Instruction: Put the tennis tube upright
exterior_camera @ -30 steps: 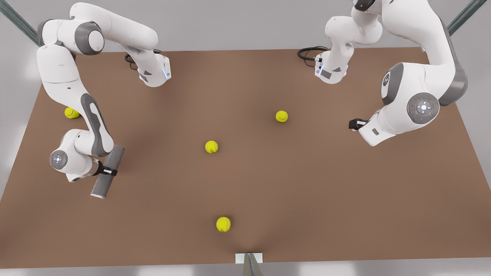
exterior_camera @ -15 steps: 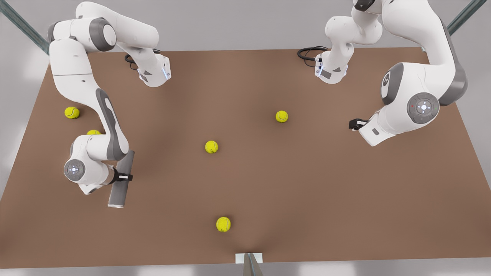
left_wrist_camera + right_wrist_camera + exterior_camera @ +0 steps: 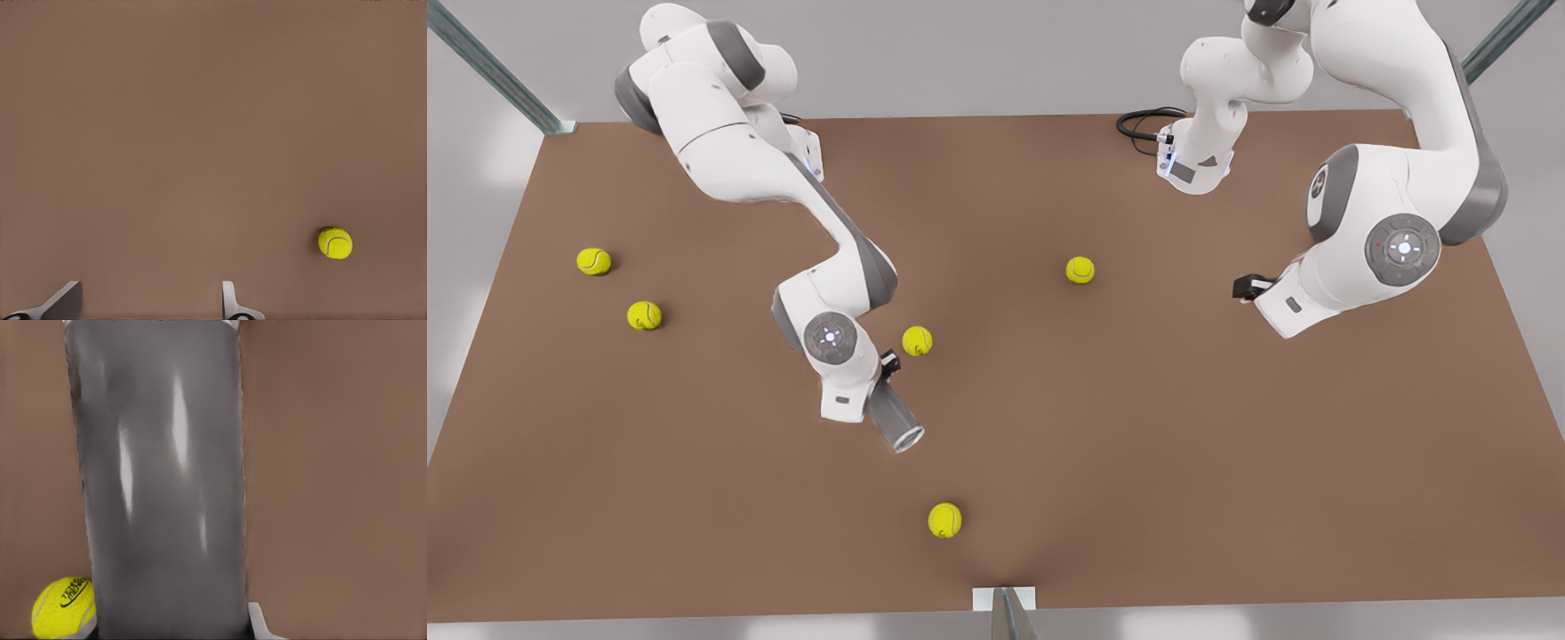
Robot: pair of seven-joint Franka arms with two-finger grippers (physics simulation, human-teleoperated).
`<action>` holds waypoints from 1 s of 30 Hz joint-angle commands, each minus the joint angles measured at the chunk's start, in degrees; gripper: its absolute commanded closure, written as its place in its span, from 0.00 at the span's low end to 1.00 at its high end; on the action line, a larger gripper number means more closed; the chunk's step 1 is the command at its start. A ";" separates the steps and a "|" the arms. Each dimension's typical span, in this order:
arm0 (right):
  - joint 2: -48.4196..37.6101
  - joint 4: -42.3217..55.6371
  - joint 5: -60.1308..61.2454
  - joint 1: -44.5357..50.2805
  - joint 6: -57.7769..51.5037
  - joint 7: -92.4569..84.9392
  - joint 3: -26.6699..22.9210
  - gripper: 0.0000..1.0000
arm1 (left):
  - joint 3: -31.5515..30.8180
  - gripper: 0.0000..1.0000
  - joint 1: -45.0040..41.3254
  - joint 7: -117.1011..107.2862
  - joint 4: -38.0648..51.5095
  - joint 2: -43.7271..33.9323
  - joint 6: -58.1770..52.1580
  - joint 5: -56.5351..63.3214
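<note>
Grey glossy tennis tube [image 3: 893, 416] in right gripper [image 3: 883, 378] jaws, tilted.

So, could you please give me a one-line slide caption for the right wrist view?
Right gripper clamps the dark grey cylindrical tennis tube above the brown table, a yellow-green tennis ball beside it.

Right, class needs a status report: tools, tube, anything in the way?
Right tool shut on tube, tube tilted, rim toward camera. Left tool open, waiting. Ball close beside tube.
</note>
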 commanded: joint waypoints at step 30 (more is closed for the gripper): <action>25.94 36.59 -2.05 29.80 2.42 -22.10 -8.78 0.00 | 0.00 0.00 0.08 0.00 -0.04 0.08 0.18 0.00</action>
